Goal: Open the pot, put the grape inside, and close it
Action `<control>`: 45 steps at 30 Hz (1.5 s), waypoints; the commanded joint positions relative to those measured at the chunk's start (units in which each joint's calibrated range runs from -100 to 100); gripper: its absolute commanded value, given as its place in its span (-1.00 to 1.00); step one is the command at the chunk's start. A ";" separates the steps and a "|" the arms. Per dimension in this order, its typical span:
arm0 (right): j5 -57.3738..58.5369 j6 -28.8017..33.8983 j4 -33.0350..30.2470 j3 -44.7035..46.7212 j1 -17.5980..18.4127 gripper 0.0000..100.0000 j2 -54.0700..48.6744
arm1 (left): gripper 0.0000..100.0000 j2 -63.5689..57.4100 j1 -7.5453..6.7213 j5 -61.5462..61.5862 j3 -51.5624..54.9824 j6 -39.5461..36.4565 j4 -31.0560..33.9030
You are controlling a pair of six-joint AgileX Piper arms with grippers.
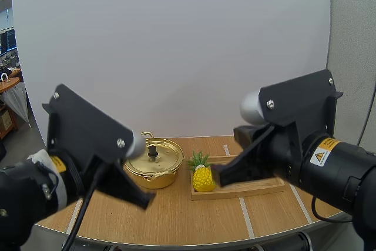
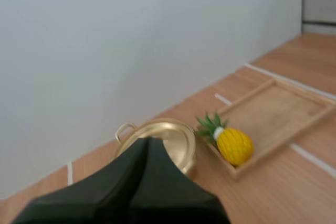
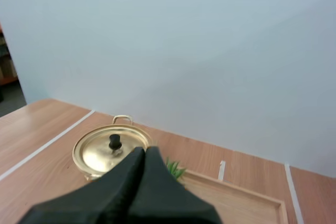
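My left gripper is up off the table. Its two black fingers are pressed tight together like one dark wedge. It has nothing in them.

Just past the tips of those fingers, a little to their right, sits the gold pot. The lid is on the pot. A small black knob sticks up from the middle of the lid. The fingers are not touching the pot or the lid.

Farther to the right of my left fingers, past the pot, is a yellow toy pineapple with green leaves. I see no grape, just this pineapple. It lies in the wooden tray, at the end of the tray that is next to the pot. From my left wrist, the leaves point toward the pot.

My right gripper is up off the table too. Its fingers are also squeezed together into one dark wedge, and they have nothing in them. In the view from above, the pineapple is just to the left of these fingertips, and the tray runs under them. I cannot tell how high over the tray they are. From my right wrist, the pot with its knob sits ahead of the tips and to their left. The green leaves peek out just beside the tips.
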 commanded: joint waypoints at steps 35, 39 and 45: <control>-54.03 -0.16 -0.13 37.67 -0.23 -1.00 -0.39 | -1.00 -0.03 0.61 -71.57 36.42 -10.16 -2.47; -46.88 -0.16 -1.62 37.67 -0.23 -1.00 -0.39 | -1.00 -0.17 0.69 -67.13 36.42 -10.15 -2.47; -39.91 -0.16 -4.99 37.67 -0.26 -1.00 -0.39 | -1.00 -4.38 1.41 -60.54 36.42 -10.15 -2.47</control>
